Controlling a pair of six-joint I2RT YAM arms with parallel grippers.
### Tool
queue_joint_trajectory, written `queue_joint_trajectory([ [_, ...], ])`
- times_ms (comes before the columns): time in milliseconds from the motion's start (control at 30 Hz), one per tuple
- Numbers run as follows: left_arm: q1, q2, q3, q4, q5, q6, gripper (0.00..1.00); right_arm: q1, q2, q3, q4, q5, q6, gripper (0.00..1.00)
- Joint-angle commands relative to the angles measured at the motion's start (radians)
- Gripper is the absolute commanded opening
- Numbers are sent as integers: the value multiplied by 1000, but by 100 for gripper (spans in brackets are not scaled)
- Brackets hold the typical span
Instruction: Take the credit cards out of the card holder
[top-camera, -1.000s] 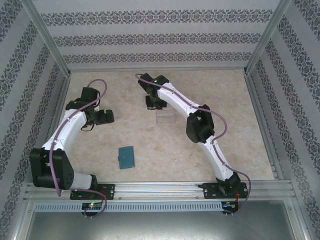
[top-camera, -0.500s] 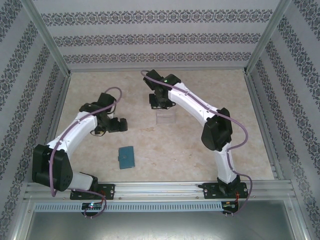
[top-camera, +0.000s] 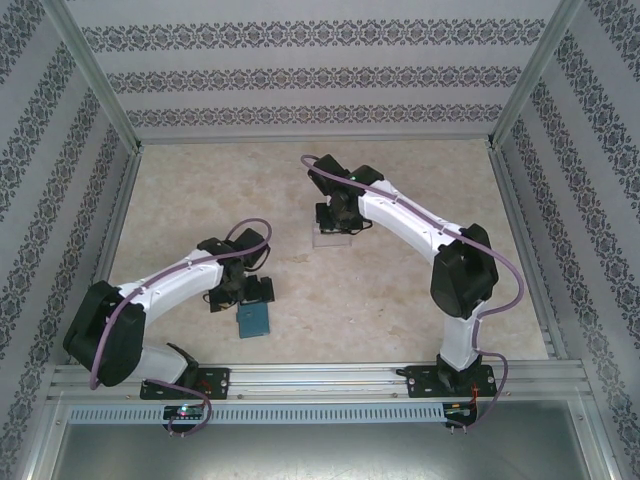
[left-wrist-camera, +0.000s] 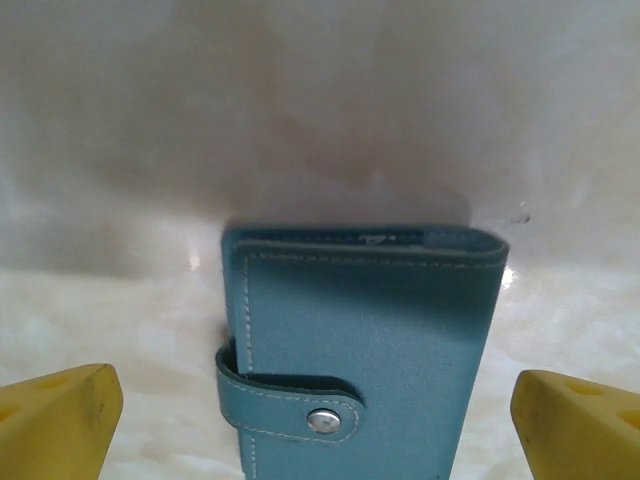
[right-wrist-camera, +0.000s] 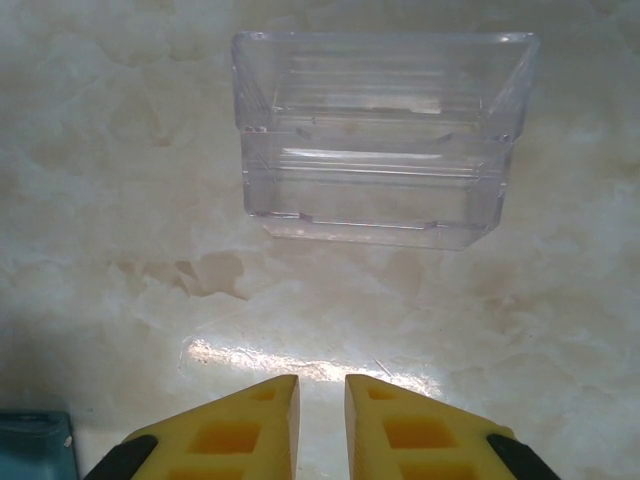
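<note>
1. An approach is judged to be in hand: the left gripper, spread wide, is held over the closed teal card holder, lying near the front.
2. The right gripper, nearly closed and empty, is aimed at a clear plastic box.
3. Next, the tab must be unsnapped; the credit cards are presumed inside.
4. A marbled beige tabletop is enclosed by patterned walls.

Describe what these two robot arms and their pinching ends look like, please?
The left arm and right arm have white shells with chunky black joints, each trailed by a looping purple cable. The left end effector and right end effector carry blunt yellow fingers with square recesses.
</note>
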Motion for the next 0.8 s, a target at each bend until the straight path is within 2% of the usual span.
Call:
queue_joint_trajectory([
  [0, -57, 30, -28, 57, -7, -131, 100, -17, -46, -38, 26, -27, -31, 20],
  [233, -108, 83, -36, 70, -9, -176, 100, -34, -65, -80, 40, -42, -47, 20],
  [567, -121, 115, -26, 70, -3, -179, 82, -38, -66, -98, 52, -62, -50, 20],
  [767, -124, 111, -5, 56, -9, -178, 81, -38, -66, -93, 50, -60, -53, 20],
])
